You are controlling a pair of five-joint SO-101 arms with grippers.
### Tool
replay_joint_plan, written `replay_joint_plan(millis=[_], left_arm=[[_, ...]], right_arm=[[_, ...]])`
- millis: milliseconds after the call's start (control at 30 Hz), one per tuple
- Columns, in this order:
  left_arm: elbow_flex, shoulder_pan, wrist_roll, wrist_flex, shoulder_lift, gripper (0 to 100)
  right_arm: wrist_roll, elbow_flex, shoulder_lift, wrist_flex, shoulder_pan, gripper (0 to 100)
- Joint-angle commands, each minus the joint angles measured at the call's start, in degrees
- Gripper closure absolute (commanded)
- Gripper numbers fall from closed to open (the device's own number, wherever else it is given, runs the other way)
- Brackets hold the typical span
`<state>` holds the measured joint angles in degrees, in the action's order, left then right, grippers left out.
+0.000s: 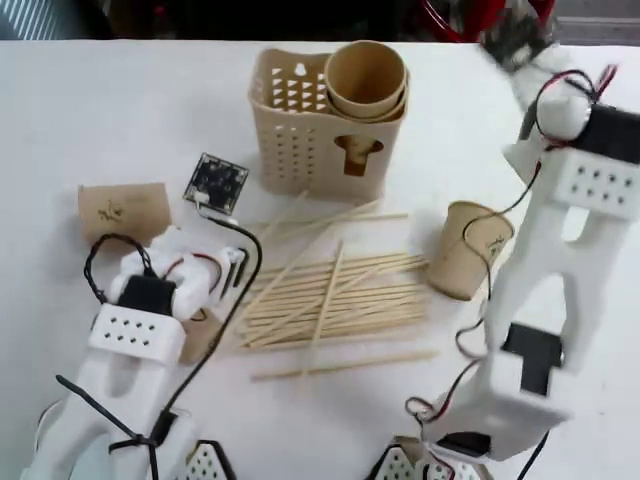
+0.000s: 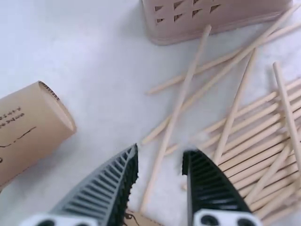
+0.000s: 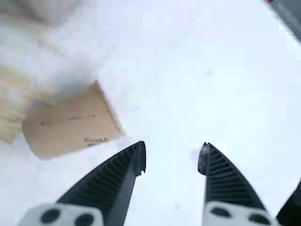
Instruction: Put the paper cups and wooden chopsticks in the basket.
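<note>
Basket (image 1: 300,150) far centre: stacked cups (image 1: 365,78) inside, done. Outstanding: left cup (image 1: 122,210) and right cup (image 1: 468,250) lying on table (image 1: 100,100); chopsticks (image 1: 330,300) scattered near side of basket. Left claw (image 2: 160,162) parted, empty, at pile's left edge. Right claw (image 3: 171,157) parted, empty, above table. Judged under half complete.
</note>
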<state>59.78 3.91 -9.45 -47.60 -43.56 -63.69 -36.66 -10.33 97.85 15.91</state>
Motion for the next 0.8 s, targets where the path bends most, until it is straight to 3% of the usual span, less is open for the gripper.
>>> replay_joint_plan(millis=[0,167,767], left_arm=[[-0.26,0.22,0.35,1.58,-1.45,83],[-0.18,0.22,0.35,1.58,-1.45,83],[-0.18,0.22,0.35,1.58,-1.36,83]], right_arm=[[-16.79,2.90,-4.79,0.31,1.71,75.4],[-21.98,3.08,-12.88,0.31,0.75,66.4],[-26.99,3.52,-21.93,0.92,-0.40,66.5]])
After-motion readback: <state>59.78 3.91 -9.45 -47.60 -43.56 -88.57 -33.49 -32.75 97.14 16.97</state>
